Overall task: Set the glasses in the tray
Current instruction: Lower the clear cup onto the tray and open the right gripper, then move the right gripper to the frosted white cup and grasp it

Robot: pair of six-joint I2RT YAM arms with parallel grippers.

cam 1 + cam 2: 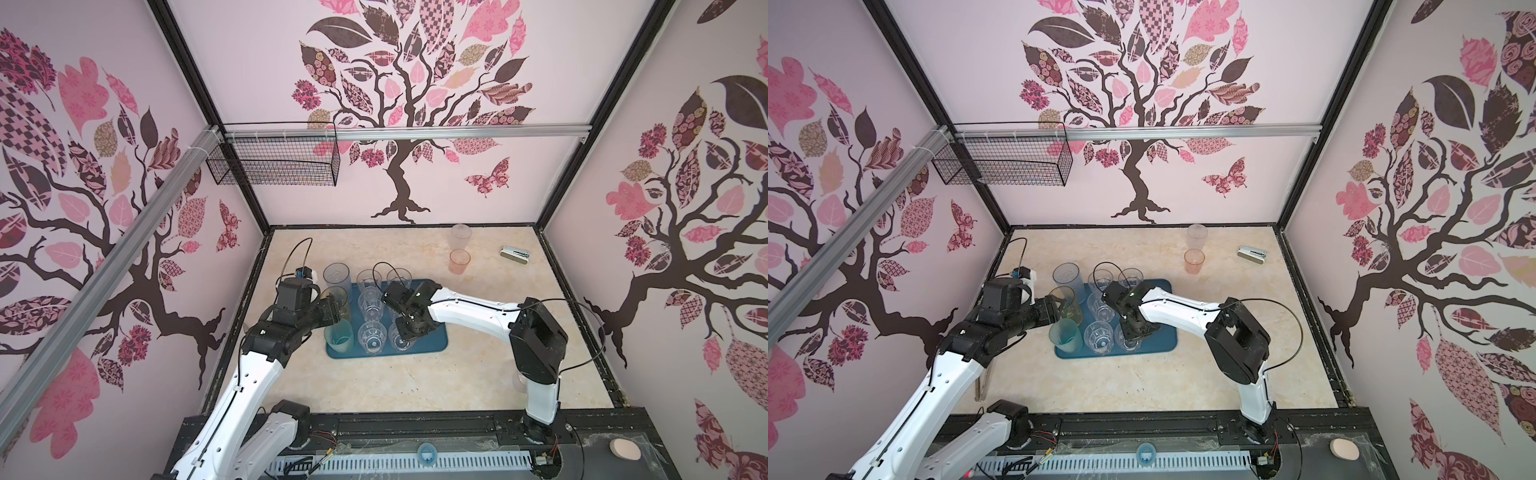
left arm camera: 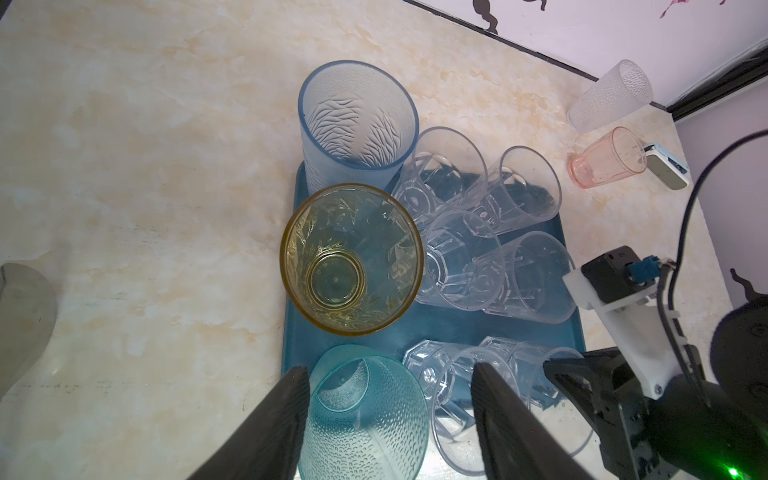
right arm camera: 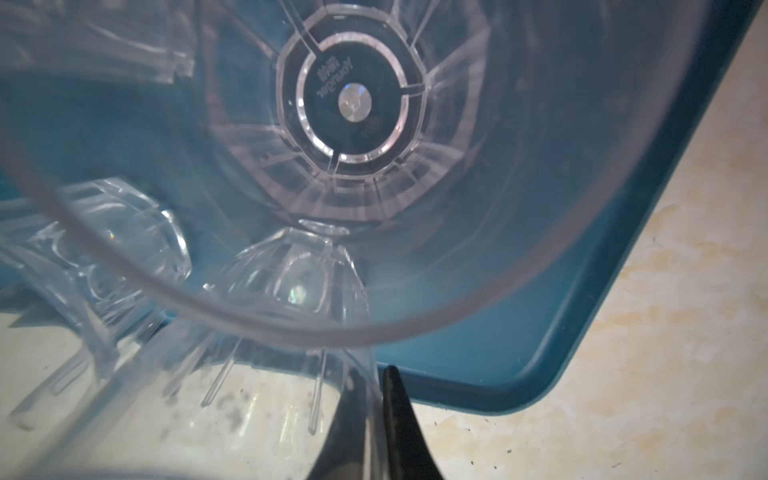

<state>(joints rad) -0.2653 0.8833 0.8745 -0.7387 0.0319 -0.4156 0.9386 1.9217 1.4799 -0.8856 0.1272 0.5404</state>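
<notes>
Both top views look down from high up on the whole bench (image 1: 415, 382). The left wrist view looks down close on the tray (image 2: 436, 326). The right wrist view peers into one clear glass (image 3: 353, 95) there, very near.

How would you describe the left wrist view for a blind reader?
An open claw straddles a teal glass at a blue tray's corner. Beyond it stand a yellow glass, a blue-grey glass and clear glasses; a pink glass and a frosted glass stand off it.
</notes>
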